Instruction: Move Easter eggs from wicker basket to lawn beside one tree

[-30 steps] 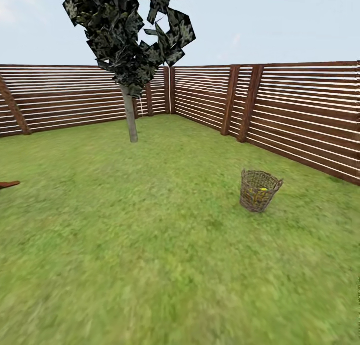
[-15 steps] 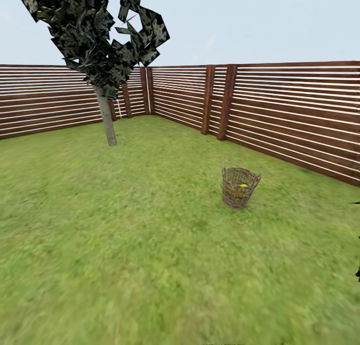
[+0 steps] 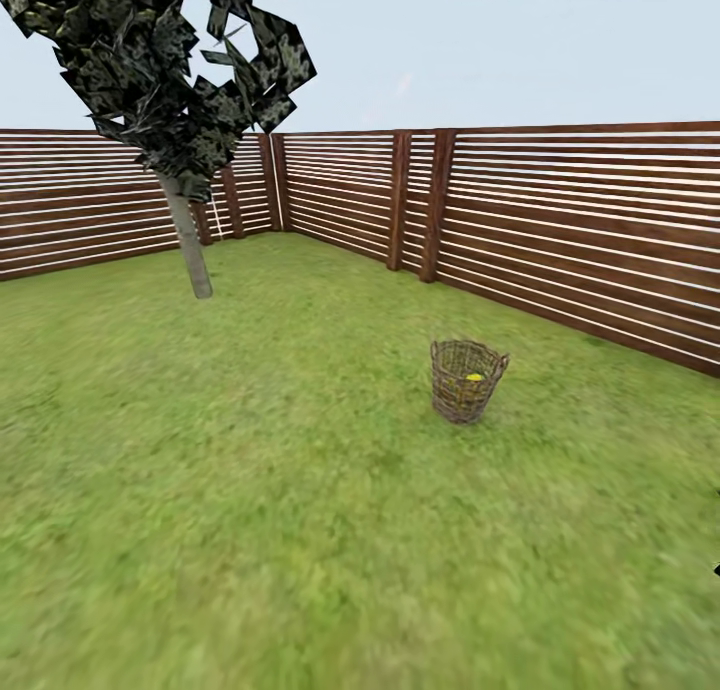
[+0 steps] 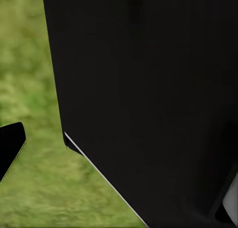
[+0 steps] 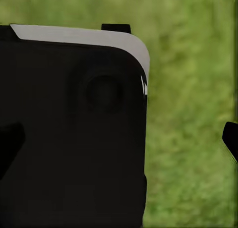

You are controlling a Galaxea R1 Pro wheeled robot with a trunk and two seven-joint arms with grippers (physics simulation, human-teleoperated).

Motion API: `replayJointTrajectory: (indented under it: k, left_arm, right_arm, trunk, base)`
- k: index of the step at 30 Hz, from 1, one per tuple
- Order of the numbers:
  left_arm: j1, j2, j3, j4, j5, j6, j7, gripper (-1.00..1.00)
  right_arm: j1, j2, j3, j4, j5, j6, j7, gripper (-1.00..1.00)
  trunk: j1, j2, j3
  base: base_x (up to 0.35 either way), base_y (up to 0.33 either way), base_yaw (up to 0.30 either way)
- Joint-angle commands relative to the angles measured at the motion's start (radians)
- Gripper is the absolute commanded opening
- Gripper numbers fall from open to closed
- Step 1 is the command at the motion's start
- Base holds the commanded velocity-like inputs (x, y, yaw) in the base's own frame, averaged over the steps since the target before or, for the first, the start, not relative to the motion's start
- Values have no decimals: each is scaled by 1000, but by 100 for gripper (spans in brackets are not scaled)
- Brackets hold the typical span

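Note:
The wicker basket (image 3: 466, 381) stands upright on the lawn (image 3: 300, 490) right of centre in the head view, several steps ahead. A patch of yellow, one Easter egg (image 3: 474, 377), shows inside it through the rim; the others are hidden by the weave. The tree (image 3: 187, 238) with its pale grey trunk and dark leaf clusters stands at the far left. In the left wrist view one black fingertip (image 4: 10, 149) of my left gripper (image 4: 119, 153) sits at the picture's edge over grass. My right gripper (image 5: 119, 139) stands open, one fingertip (image 5: 231, 139) over grass, holding nothing.
A brown slat fence (image 3: 580, 220) closes the garden behind the basket and tree, with a corner (image 3: 275, 180) at the back. Open grass lies between me and the basket. Black robot bodywork (image 4: 148, 89) blocks much of both wrist views.
The head camera has swung right and moved, so the tree and basket slid left in the picture. The basket has not moved on the grass.

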Motion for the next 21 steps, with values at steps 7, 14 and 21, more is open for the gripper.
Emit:
replayJointTrajectory:
  k: [7,14,21]
  left_arm:
    - [1,0,0,-2,0,-1,0,100]
    - [1,0,0,-2,0,-1,0,100]
    - [1,0,0,-2,0,-1,0,100]
  right_arm:
    - [0,-1,1,11,1,-5,0,100]
    - [0,0,0,11,1,-8,0,100]
    - [0,0,0,11,1,-7,0,100]
  trunk:
    - [1,0,-1]
    - [1,0,-1]
    - [1,0,-1]
  base:
    - [340,0,0]
    - [340,0,-61]
    - [340,0,-247]
